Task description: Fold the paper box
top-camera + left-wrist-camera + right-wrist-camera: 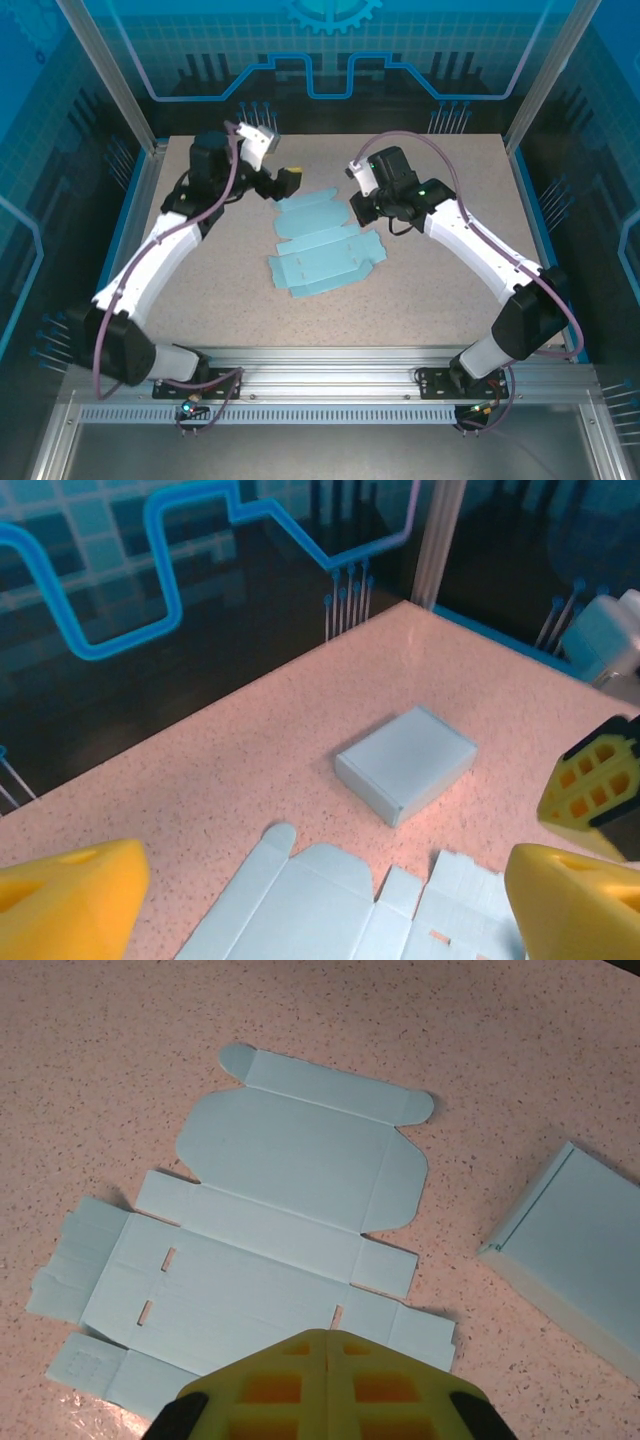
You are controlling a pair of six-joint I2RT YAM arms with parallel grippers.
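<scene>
Wide open at the left tool (320,910), gripping nothing, unfolded paper box (325,255) flat on the desk (420,300) just below its fingertips. Clenched tight at the right tool (325,1385), empty, poised over it too, folded box (580,1240) off to its right.

The flat box blank (280,1230) is laid on the table (500,1040) just ahead of the jaws of the right gripper (327,1345), the folded box (580,1240) off to their right.
</scene>
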